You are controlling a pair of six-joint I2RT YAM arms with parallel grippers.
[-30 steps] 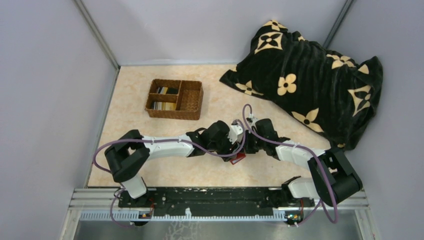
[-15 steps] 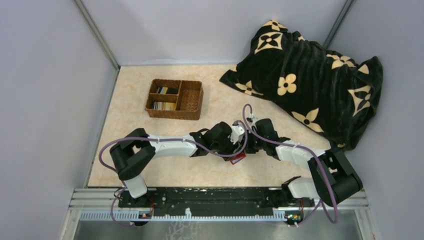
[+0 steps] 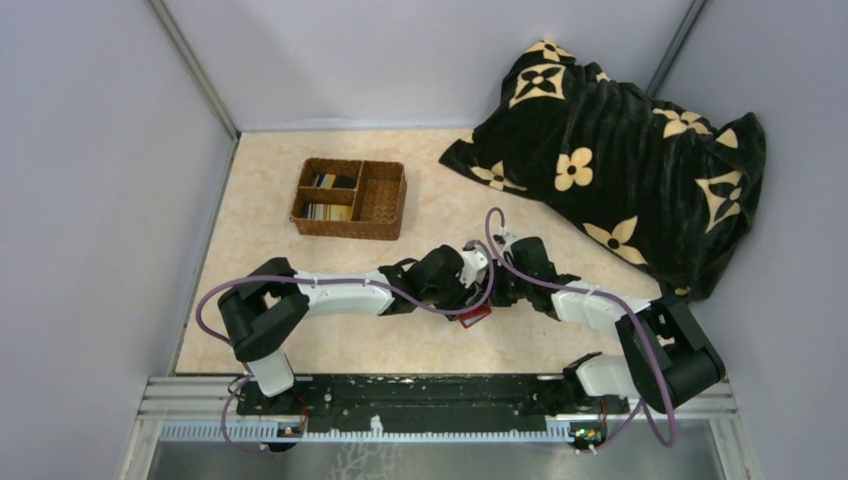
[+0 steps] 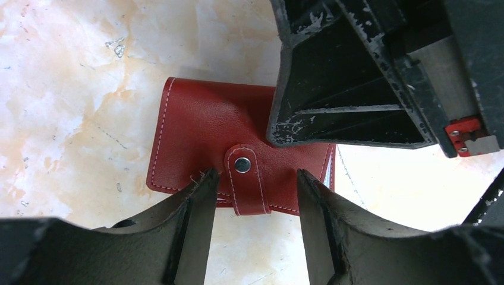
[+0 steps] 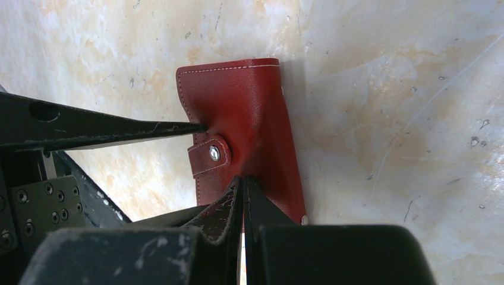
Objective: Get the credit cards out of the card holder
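Note:
The card holder (image 3: 476,317) is a red booklet lying closed and flat on the table between the two arms, its snap tab (image 4: 245,181) fastened. My left gripper (image 4: 255,178) is open, with one finger on either side of the tab at the holder's near edge. My right gripper (image 5: 243,181) is shut, with its joined tips resting on the red cover (image 5: 249,101) beside the tab (image 5: 211,155). No credit cards show at the holder. Striped and dark cards (image 3: 330,197) lie in the basket.
A brown wicker divided basket (image 3: 382,200) stands at the back left. A black blanket with cream flowers (image 3: 620,150) is heaped at the back right. The grey walls close in on both sides.
The left arm's elbow has shifted right, and its jaws have narrowed a little around the tab. The right gripper and the holder have stayed put.

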